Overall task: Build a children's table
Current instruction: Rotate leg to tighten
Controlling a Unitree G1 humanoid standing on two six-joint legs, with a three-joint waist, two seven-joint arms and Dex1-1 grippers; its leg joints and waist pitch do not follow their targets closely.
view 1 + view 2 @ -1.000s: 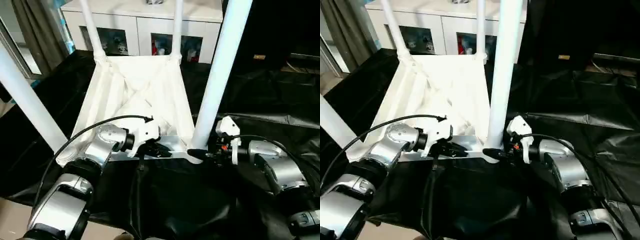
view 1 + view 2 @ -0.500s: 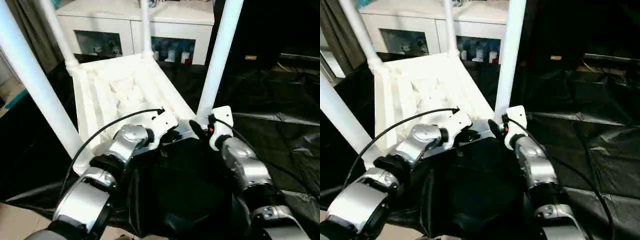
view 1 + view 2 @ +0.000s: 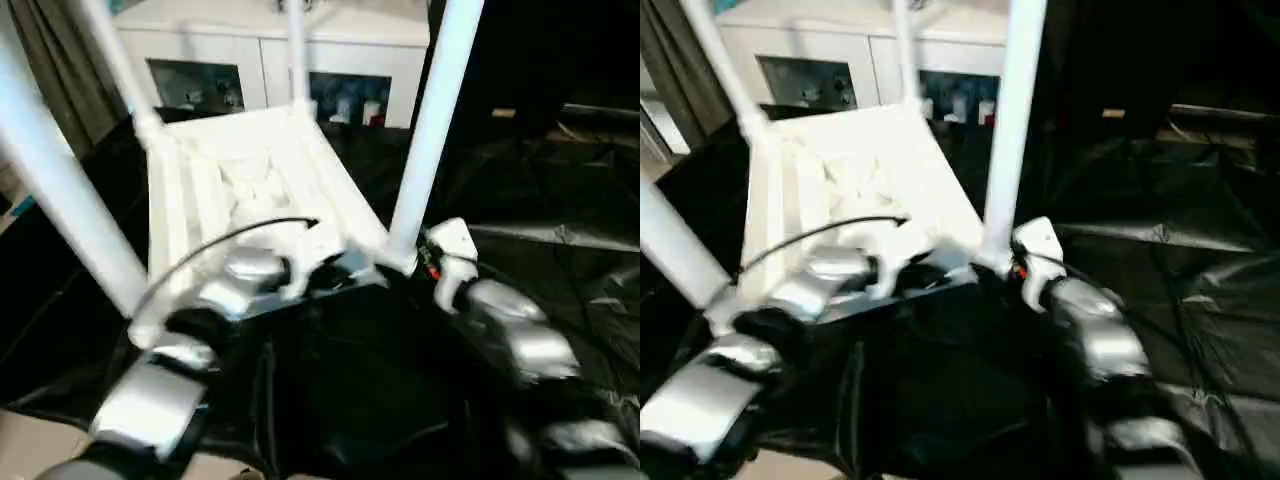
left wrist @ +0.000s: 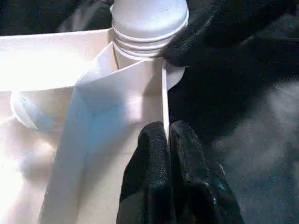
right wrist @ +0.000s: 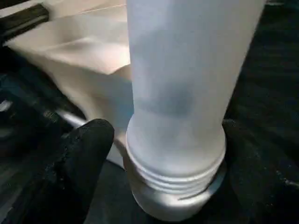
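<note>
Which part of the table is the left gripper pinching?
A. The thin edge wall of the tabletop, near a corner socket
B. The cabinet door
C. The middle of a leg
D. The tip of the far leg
A: in the left wrist view the left gripper has its two black fingers closed on the thin upright rim of the tabletop, close to the corner where a leg is seated.

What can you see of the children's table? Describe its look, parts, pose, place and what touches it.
The children's table is all white, smooth like plastic, and upside down on black sheeting, its ribbed underside up. Four tubular legs rise from its corner sockets. The left gripper pinches the thin near rim, fingers shut on it. The right gripper sits at the base of the near right leg, one black finger beside its ringed collar.
</note>
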